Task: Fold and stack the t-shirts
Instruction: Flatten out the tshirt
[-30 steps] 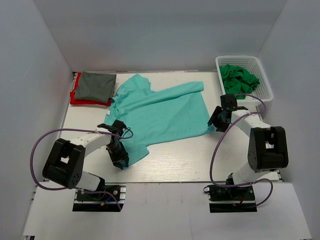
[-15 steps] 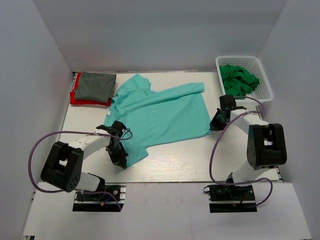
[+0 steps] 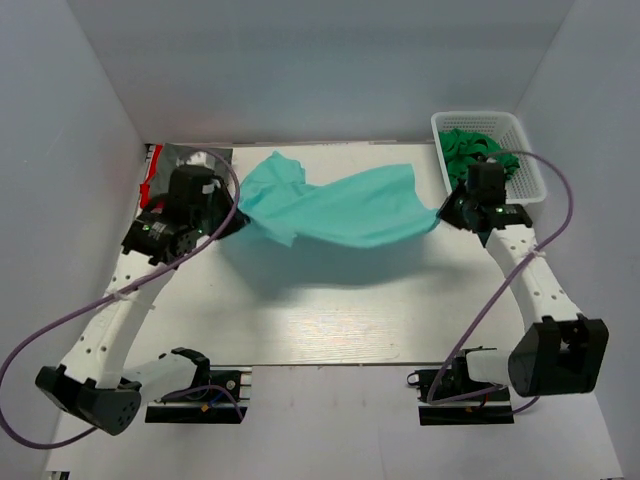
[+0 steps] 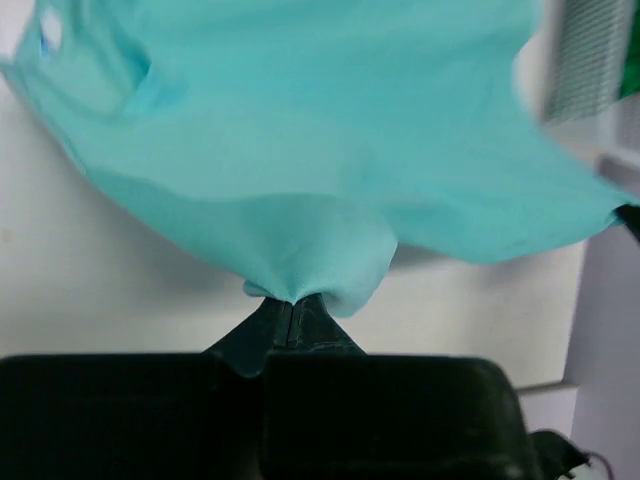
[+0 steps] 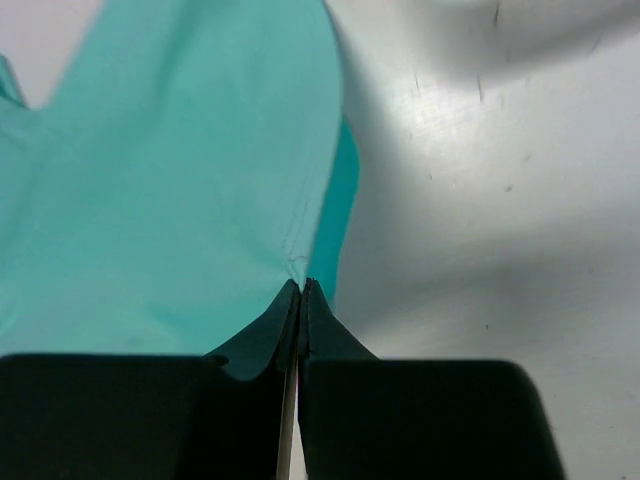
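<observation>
The large light teal short-sleeved cloth shirt [image 3: 350, 208] hangs in the air between the two grippers, above the back half of the white table [image 3: 330, 330], and its shadow lies on the table under it. I think it is held this way to spread the cloth and let the wrinkles fall out, so that it can be laid down flat for the fold. The left gripper [image 3: 233, 220] has its jaws closed on a small pinch of the shirt's edge; in the left wrist view the fingers meet with only a fold of cloth between them. The right gripper [image 3: 446, 211] pinches the opposite edge in the same manner, jaws pressed together on the cloth. The shirt sags a little in the middle, so it is not pulled tight. Both arms are stretched far forward and raised. The left one leans over the back left corner, partly covering the folded dark grey shirt [image 3: 172, 157], with a red shirt [image 3: 152, 172] showing at its side. The right one reaches up just beside the white plastic lattice basket [image 3: 530, 165] that holds the bright green shirts [image 3: 470, 148].
</observation>
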Robot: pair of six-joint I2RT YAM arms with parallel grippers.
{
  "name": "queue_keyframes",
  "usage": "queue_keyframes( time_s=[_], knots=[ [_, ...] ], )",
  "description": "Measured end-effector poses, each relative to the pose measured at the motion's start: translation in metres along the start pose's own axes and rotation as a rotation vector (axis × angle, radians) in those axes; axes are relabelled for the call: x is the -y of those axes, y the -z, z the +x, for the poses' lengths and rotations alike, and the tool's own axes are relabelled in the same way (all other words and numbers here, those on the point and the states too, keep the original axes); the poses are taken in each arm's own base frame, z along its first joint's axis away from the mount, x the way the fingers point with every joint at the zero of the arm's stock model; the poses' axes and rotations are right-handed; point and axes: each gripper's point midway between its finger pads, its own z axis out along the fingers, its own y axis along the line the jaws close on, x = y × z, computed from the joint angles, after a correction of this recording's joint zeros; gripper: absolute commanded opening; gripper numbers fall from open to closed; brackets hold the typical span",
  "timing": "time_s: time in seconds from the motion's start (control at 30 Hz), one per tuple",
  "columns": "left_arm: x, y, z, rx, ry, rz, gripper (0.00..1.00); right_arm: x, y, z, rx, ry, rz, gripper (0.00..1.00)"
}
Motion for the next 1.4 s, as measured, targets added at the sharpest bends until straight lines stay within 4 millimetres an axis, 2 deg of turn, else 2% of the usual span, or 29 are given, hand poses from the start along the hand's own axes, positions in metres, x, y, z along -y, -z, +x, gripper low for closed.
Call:
queue_keyframes(
  time_s=[0.1,0.2,0.33,0.5,0.6,0.73,0.87,1.03,1.23,1.33,1.4],
  knots=[
    [0.026,0.030,-0.048,0.176,-0.041,0.085,0.00,-0.018,0.030,-0.041,0.126,0.016,-0.041,0.00],
    [0.040,0.063,-0.091,0.345,-0.070,0.115,0.00,-0.035,0.064,-0.080,0.242,0.029,-0.077,0.00],
    [0.058,0.110,-0.139,0.551,-0.094,0.158,0.00,-0.050,0.109,-0.118,0.368,0.043,-0.110,0.00],
    [0.075,0.168,-0.179,0.747,-0.088,0.217,0.00,-0.065,0.173,-0.149,0.500,0.065,-0.165,0.00],
    [0.091,0.202,-0.191,0.828,-0.117,0.300,0.00,-0.071,0.212,-0.162,0.578,0.082,-0.201,0.00],
    [0.108,0.251,-0.202,0.919,-0.147,0.399,0.00,-0.075,0.259,-0.166,0.661,0.102,-0.256,0.00],
    [0.113,0.296,-0.202,0.999,-0.175,0.473,0.00,-0.076,0.300,-0.159,0.713,0.128,-0.309,0.00],
    [0.106,0.351,-0.183,1.078,-0.211,0.563,0.00,-0.078,0.353,-0.150,0.787,0.152,-0.389,0.00],
    [0.098,0.429,-0.153,1.188,-0.262,0.709,0.00,-0.073,0.411,-0.118,0.857,0.178,-0.503,0.00],
    [0.094,0.451,-0.141,1.218,-0.283,0.756,0.00,-0.070,0.435,-0.103,0.887,0.194,-0.557,0.00],
    [0.094,0.456,-0.137,1.222,-0.291,0.770,0.00,-0.067,0.443,-0.093,0.892,0.203,-0.576,0.00]
  ],
)
